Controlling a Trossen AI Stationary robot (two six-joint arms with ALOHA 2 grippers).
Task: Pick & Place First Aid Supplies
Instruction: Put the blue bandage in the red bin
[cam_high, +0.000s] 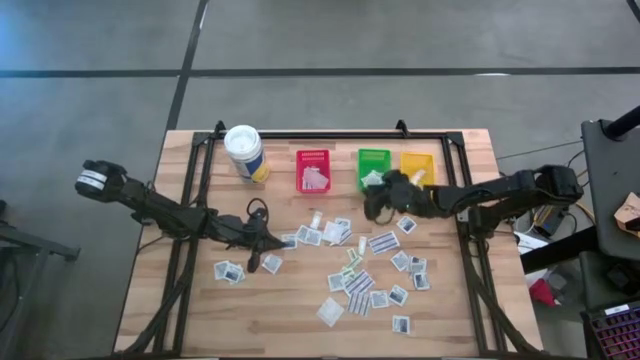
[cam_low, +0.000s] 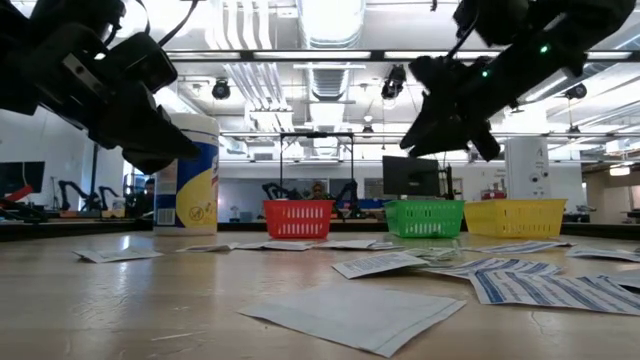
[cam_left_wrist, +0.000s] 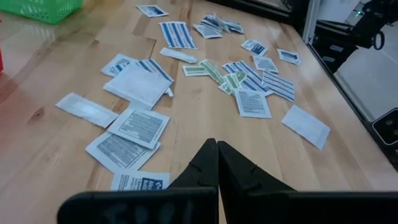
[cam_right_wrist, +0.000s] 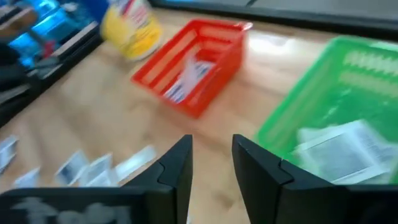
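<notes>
High view: left hand low over the desk, fingers pressed together, empty, packets lying just beside it. Risk here: closed tips push thin paper along the wood instead of lifting it. Red bin already holds some. Most supplies scattered mid-desk, many overlapping; a pinch could lift two. Right hand near the green bin, fingers narrowly apart, empty; it could clip the rim

Ahead of the right gripper fingers stand two bins, packets in both; canister beyond
</notes>
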